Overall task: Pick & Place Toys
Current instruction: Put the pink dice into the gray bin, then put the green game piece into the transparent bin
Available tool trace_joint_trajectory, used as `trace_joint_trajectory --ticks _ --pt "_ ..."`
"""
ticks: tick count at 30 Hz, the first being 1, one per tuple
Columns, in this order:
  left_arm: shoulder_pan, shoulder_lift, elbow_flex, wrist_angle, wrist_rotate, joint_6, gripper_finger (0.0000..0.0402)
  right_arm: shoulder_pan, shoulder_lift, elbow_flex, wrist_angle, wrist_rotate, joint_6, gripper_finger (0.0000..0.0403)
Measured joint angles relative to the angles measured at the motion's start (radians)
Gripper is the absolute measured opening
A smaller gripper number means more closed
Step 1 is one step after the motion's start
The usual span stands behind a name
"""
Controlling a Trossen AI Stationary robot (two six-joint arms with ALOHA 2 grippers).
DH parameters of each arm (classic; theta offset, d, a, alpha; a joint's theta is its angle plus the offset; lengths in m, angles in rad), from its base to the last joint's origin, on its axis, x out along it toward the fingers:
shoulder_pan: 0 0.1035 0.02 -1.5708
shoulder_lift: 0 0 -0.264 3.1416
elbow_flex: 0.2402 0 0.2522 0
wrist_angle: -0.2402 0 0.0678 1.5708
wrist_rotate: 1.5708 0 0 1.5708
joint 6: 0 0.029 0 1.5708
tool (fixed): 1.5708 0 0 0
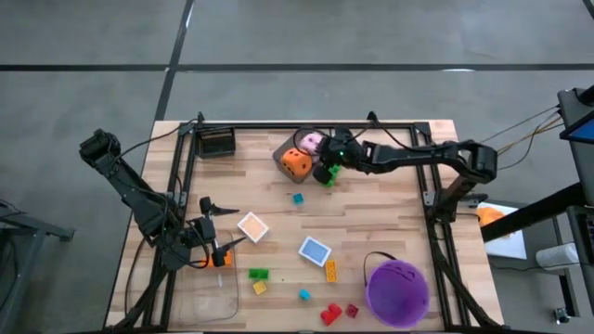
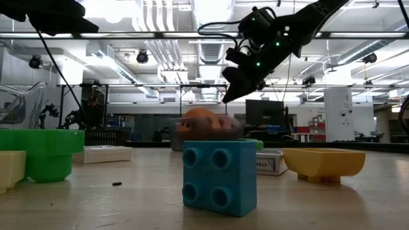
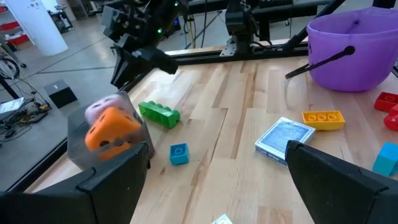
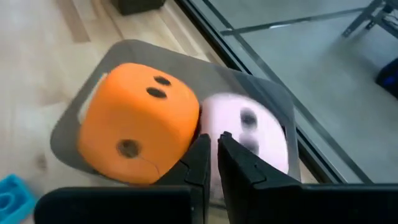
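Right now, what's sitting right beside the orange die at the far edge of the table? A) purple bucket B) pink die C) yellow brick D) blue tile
B: in the right wrist view the pink die sits touching the orange die, with the right gripper nearly shut in front of them.

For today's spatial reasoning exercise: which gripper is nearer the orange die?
Right. The right gripper hovers beside the orange die; the left gripper waits far across the table.
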Motion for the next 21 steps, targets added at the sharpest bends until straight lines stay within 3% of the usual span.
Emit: trace_joint_trajectory --ticks 5,11,18,21 --pt "0.0 0.0 0.0 0.0 0.0 0.0 0.0374 0.028 -0.026 -0.001 -0.006 0.001 0.003 0.0043" --pt "0.0 0.0 0.0 0.0 0.0 0.0 0.0374 0.079 -0.037 0.028 -0.012 -0.006 -0.011 0.0123" --pt "0.0 0.0 0.0 0.0 0.0 -0.006 0.0374 0.176 -0.042 0.033 0.094 -0.192 -0.019 0.0209" --pt "0.0 0.0 0.0 0.0 0.001 -0.007 0.0374 0.246 -0.033 0.013 0.19 -0.214 -0.019 0.0231"
